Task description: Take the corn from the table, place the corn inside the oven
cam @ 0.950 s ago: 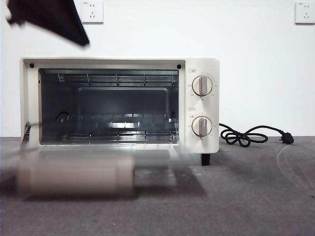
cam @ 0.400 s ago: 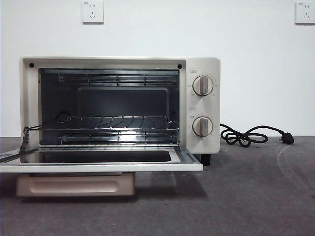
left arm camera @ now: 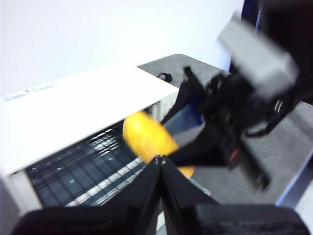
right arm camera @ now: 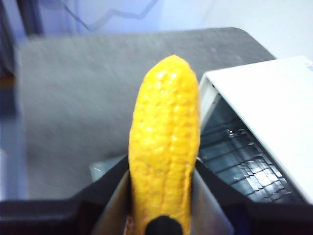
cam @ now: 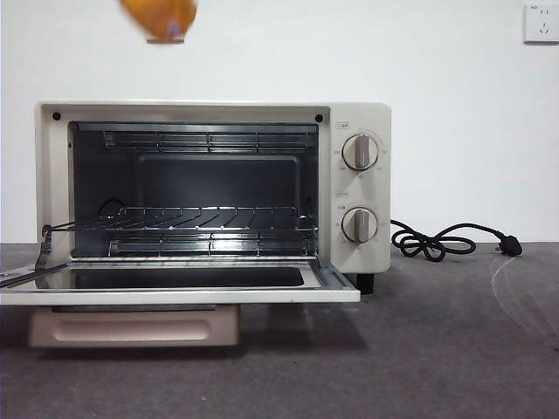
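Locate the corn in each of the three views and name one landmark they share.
Front view: corn at the top edge, above the oven.
Left wrist view: corn centre, held by the right gripper.
Right wrist view: corn centre, between the jaws.
Shared landmark: the open oven.

A white wall [cam: 262,52] fills the background behind everything. High on it at the right sits a white wall socket [cam: 541,22], cut by the picture's top edge. In the right wrist view, a thin dark cable [right arm camera: 117,14] zigzags across the pale blurred backdrop, and a dark upright post [right arm camera: 32,17] stands at the far side
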`<move>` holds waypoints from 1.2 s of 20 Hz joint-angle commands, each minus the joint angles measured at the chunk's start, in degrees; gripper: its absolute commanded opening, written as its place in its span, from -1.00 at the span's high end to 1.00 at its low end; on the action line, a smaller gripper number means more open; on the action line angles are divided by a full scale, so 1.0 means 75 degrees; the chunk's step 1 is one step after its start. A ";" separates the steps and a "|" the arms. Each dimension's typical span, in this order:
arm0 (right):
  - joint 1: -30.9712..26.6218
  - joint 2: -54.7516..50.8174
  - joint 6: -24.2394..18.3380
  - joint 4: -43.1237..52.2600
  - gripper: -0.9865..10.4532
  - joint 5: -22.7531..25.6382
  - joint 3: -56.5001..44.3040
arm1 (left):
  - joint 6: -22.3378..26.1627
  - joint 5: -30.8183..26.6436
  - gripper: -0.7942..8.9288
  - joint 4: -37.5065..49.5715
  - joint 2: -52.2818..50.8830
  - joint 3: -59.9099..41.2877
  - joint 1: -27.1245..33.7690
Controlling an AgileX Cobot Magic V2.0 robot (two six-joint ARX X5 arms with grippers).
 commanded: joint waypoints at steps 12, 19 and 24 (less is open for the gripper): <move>0.0079 0.2361 -0.3369 0.1460 0.85 0.3037 -0.0009 | -0.0219 -0.0283 0.85 -0.0405 -0.0353 -0.0055 -0.0017; -0.0254 0.3179 -0.4645 0.2538 0.85 0.3987 -0.0009 | -0.0216 -0.0478 0.85 -0.0481 -0.0353 -0.0055 -0.0017; -0.0656 0.3529 -0.4975 0.3127 0.85 0.4529 -0.0009 | -0.0213 -0.0484 0.85 -0.0597 -0.0353 -0.0055 -0.0017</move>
